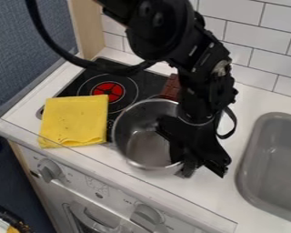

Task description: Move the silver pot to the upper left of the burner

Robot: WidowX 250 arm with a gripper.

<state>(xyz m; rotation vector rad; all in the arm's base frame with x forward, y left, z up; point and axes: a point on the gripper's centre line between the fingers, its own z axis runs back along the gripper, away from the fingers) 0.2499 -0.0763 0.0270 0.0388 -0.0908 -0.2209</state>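
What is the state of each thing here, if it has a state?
Silver pot: upright, uncovered.
Yellow cloth: lying flat.
Burner: red-centred; heat cannot be judged.
Oven knob: setting unreadable.
Gripper: at pot's right side.

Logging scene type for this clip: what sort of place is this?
Probably a toy or mock-up kitchen rather than a working one: a black stovetop with a red-centred burner, a grey sink set in the white counter, and knobs along the front panel.
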